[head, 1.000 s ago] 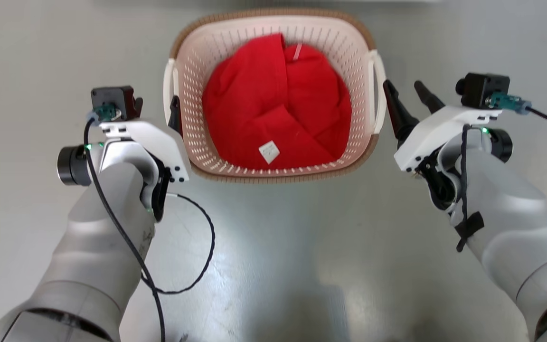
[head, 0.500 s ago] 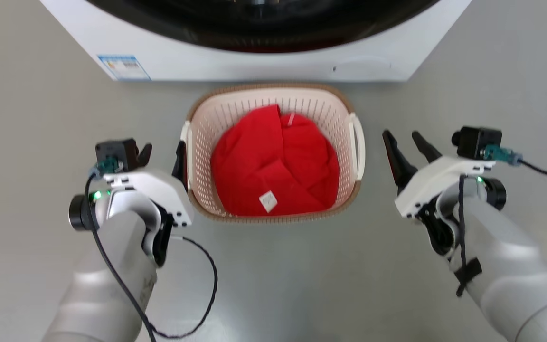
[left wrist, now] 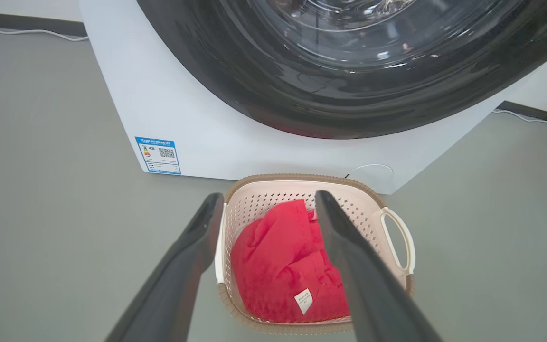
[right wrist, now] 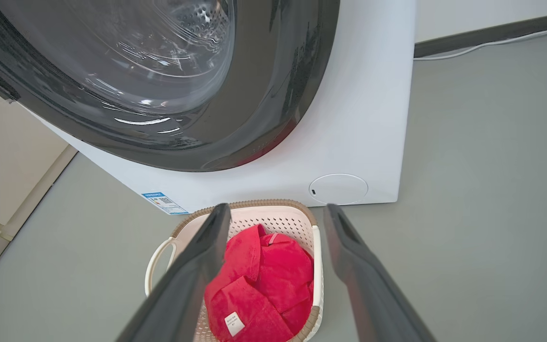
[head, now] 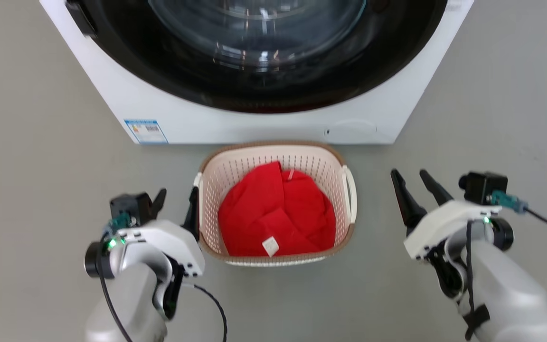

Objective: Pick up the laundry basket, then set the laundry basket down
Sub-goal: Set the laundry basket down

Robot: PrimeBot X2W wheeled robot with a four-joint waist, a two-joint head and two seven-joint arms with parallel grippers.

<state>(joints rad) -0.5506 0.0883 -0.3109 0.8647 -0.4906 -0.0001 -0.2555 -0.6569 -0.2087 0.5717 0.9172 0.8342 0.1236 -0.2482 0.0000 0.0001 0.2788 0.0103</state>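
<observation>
Head view, framing: washer (head: 264, 128) now spans the top, and the laundry basket (head: 273, 144) sits smaller and lower than a second ago. The whole picture has shifted, so the camera rose and the basket did not move.
Head view, right gripper: right gripper (head: 409, 176) is spread wide and empty. Its tips were just beside the right loop handle (head: 351, 190) a second ago; now bare floor (head: 41, 190) lies between.
Head view, left gripper: left gripper (head: 177, 194) is likewise spread and holds nothing. Its inner finger remains just beside the basket's left side; whether it touches cannot be told.
Head view, meaning: by judgement, the basket is already set down and released, and the arms are drawing clear — the right ahead of the left.
Head view, basket: upright on the floor, just in front of the washer, between the two arms. Cream perforated walls, brown woven-look rim, red garment (head: 276, 216) heaped inside, white tag (head: 269, 245) uppermost.
Left wrist view, left gripper: the parted fingers frame the basket's near wall, one outside it and one across the red garment (left wrist: 278, 256), gripping neither.
Left wrist view, basket: the rim (left wrist: 302, 176) lies close to the washer's base, and the right loop handle (left wrist: 399, 237) stands free.
Right wrist view, right gripper: the fingers are splayed and nothing lies between the pads — basket and washer show beyond them.
Right wrist view, basket: level on the floor, the left loop handle (right wrist: 152, 266) unheld.
</observation>
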